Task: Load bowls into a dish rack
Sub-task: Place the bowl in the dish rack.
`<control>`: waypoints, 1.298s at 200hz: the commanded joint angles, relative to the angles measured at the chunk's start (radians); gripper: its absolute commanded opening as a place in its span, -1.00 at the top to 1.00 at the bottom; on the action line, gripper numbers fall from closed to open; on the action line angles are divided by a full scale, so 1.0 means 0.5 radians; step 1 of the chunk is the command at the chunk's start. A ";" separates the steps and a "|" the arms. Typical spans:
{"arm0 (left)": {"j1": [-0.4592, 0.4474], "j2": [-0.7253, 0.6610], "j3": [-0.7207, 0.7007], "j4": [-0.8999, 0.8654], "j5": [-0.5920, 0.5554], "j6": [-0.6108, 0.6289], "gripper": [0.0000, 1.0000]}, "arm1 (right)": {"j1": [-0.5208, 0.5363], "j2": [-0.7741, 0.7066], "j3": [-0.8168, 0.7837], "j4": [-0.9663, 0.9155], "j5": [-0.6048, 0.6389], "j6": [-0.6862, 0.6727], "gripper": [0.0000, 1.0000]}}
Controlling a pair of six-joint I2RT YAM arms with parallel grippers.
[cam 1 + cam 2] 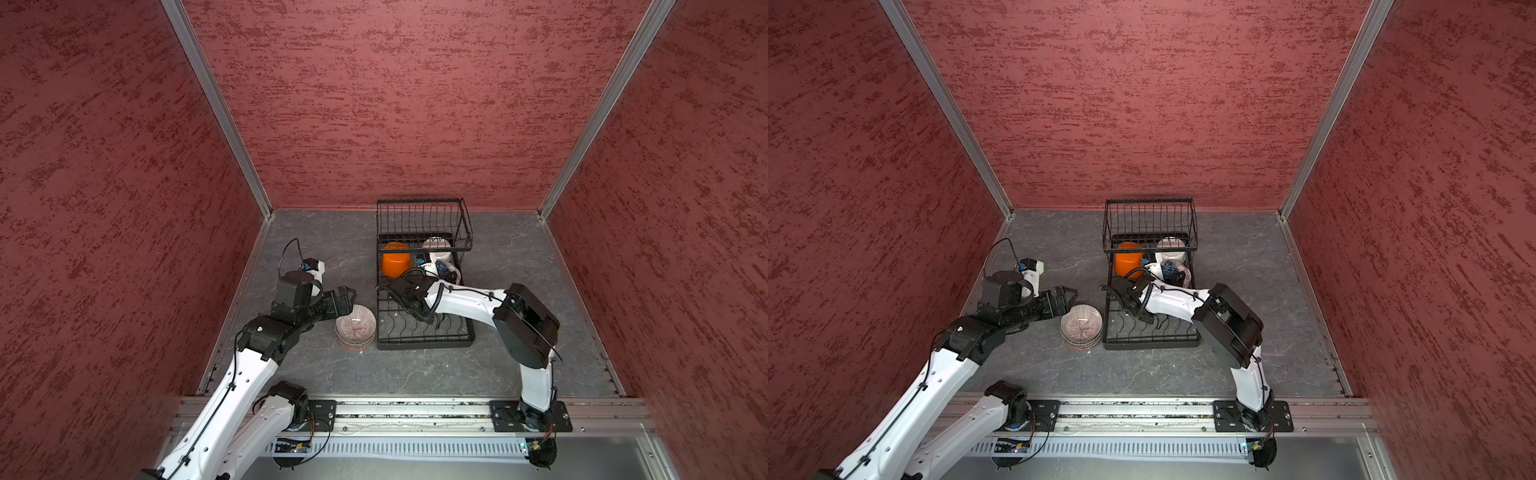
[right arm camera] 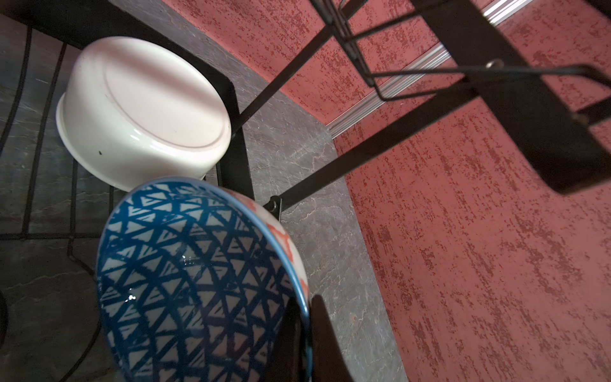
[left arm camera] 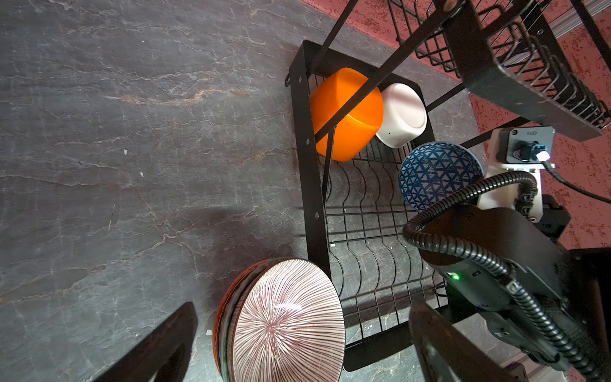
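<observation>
In both top views the rack (image 1: 424, 344) sits lengthwise mid-tabletop (image 1: 316, 374), with its raised basket (image 1: 419, 224) end toward the back edge. Three bowls are already in its far half. The orange bowl (image 1: 396, 264) is flipped over on the left side. The white bowl (image 1: 436, 245) is next to it on the right, partly under the basket, and the blue bowl (image 1: 448, 271) is just nearer than the white one. The right arm (image 1: 465, 300) stretches across the rack to that blue bowl. On the bare tabletop, just beside the rack's near-left corner, there's a stack (image 1: 356, 330) of bowls. The top one has thin reddish lines fanning out, and I can't count how many are under it. The left gripper (image 1: 348, 300) hovers at the stack's far-left rim, jaws spread wide, nothing in them.

Right wrist view: the right gripper (image 2: 302, 344) is clamped on the blue bowl's rim, one finger inside and one outside, with the bowl tipped up on edge. The white bowl is just past it, bottom facing the camera. Can't tell if they touch.

Left wrist view: the spread fingers (image 3: 158, 344) frame the stack with clear gaps either side. The orange and white bowls sit touching at the rack's far end.
</observation>
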 commanded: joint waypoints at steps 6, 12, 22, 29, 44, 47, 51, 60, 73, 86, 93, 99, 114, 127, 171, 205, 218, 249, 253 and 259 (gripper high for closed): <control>0.017 -0.020 -0.018 0.023 0.015 0.028 -0.99 | -0.026 0.039 0.102 0.030 0.203 0.035 1.00; 0.017 -0.023 -0.016 0.023 0.013 0.028 -0.99 | -0.026 0.050 0.114 0.027 0.207 0.037 1.00; 0.020 -0.021 -0.017 0.023 0.015 0.029 -0.99 | -0.028 0.069 0.135 0.012 0.215 0.046 1.00; 0.020 -0.021 -0.014 0.018 0.014 0.031 -0.99 | -0.029 0.078 0.148 0.001 0.227 0.056 1.00; 0.021 -0.022 -0.012 0.021 0.014 0.031 -0.99 | -0.027 0.101 0.178 -0.047 0.247 0.092 1.00; 0.020 -0.021 -0.014 0.018 0.014 0.031 -0.99 | -0.027 0.107 0.184 -0.053 0.252 0.093 1.00; 0.023 -0.021 -0.014 0.020 0.016 0.033 -0.99 | -0.027 0.114 0.192 -0.063 0.258 0.096 1.00; 0.023 -0.021 -0.014 0.020 0.017 0.031 -0.99 | -0.029 0.128 0.209 -0.096 0.270 0.117 1.00; 0.025 -0.023 -0.014 0.019 0.014 0.028 -0.99 | -0.030 0.151 0.235 -0.169 0.284 0.172 1.00; 0.024 -0.027 -0.017 0.024 0.015 0.028 -0.99 | -0.031 0.174 0.258 -0.265 0.292 0.255 1.00; 0.026 -0.030 -0.018 0.024 0.016 0.028 -0.99 | -0.032 0.190 0.273 -0.322 0.300 0.310 1.00; 0.023 -0.028 -0.019 0.025 0.017 0.028 -0.99 | -0.030 0.207 0.285 -0.382 0.303 0.370 1.00; 0.027 -0.033 -0.018 0.027 0.017 0.027 -0.99 | -0.033 0.255 0.330 -0.547 0.310 0.521 1.00; 0.027 -0.034 -0.018 0.028 0.022 0.029 -0.99 | -0.033 0.310 0.379 -0.721 0.314 0.676 1.00; 0.032 -0.030 -0.018 0.026 0.024 0.031 -0.99 | -0.035 0.417 0.456 -0.927 0.264 0.920 1.00; 0.032 -0.019 -0.013 0.024 0.020 0.033 -0.99 | -0.036 0.177 0.152 0.148 0.025 -0.002 1.00; 0.033 -0.018 -0.012 0.020 0.021 0.033 -0.99 | -0.039 0.015 -0.083 0.702 -0.150 -0.404 1.00; 0.035 -0.029 -0.015 0.018 0.017 0.031 -0.99 | -0.055 0.100 0.014 0.541 -0.171 -0.333 1.00; 0.034 -0.028 -0.015 0.016 0.018 0.032 -0.99 | -0.056 0.135 0.046 0.492 -0.161 -0.308 1.00; 0.033 -0.028 -0.013 0.018 0.017 0.031 -0.99 | -0.055 0.178 0.083 0.435 -0.158 -0.275 1.00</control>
